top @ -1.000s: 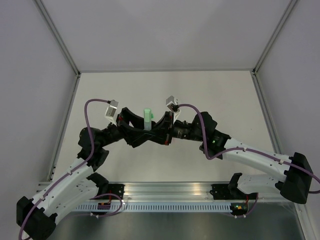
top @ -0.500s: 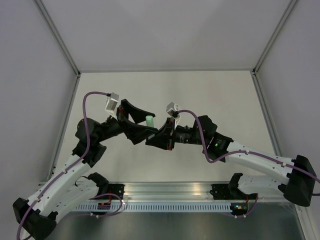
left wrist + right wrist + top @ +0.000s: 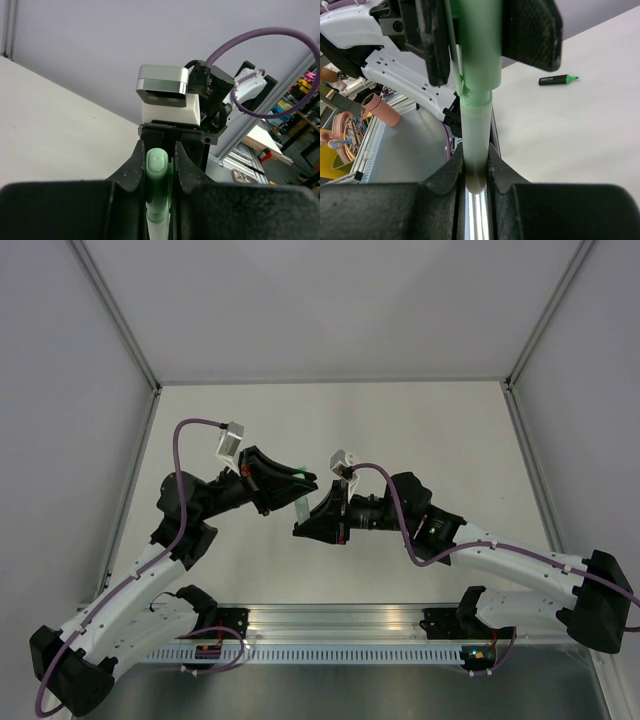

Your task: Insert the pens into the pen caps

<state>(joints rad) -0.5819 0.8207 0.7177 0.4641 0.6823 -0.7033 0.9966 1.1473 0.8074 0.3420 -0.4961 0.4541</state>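
Robotics lab, test cell. White table point(image 3: 420, 430) boxed in by plain grey walls point(image 3: 320, 300) on aluminium posts point(image 3: 115, 310). Two robot arms point(image 3: 130, 590) bolted to a metal rail point(image 3: 340, 620) at 6 o'clock in the top view, purple cables point(image 3: 180, 455) running along them. Left wrist view: storage shelves with coloured bins point(image 3: 300, 100) at 3 o'clock beyond the cell. Right wrist view: pink roll point(image 3: 381, 110) and loose clutter point(image 3: 345, 132) at 9 o'clock.
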